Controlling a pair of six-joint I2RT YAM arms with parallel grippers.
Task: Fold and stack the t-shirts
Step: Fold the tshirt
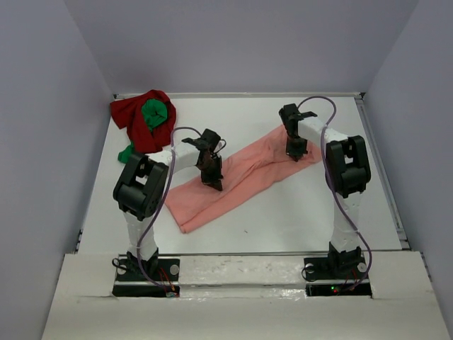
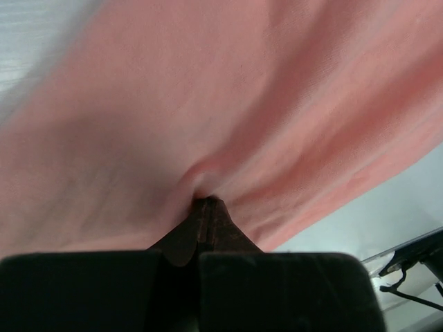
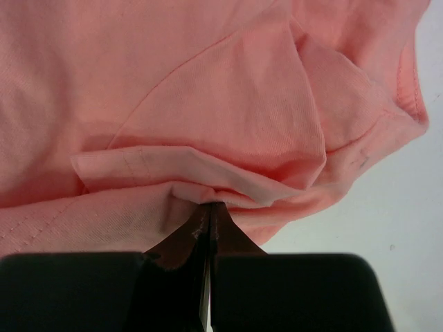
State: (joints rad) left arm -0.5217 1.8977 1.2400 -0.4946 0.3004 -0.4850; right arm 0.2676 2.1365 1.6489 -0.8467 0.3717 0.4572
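worktop, white, carries all three shirts. salmon-pink t-shirt is the biggest thing on it, bunched into a long band whose axis runs diagonally from near-left to far-right, between the two arms. dark red t-shirt sits crumpled in the far-left corner, well apart from the band. bright green t-shirt is tangled into its top, and a scrap of green shows at its near edge. left end effector has its jaws pressed together on a pinch of pink cloth along the band's middle-left stretch. right end effector is likewise clamped tight on a fold near the far-right end, close to a hemmed edge. each arm grips its own side, so the coming move likely turns on drawing apart along that diagonal to spread the shirt flat.
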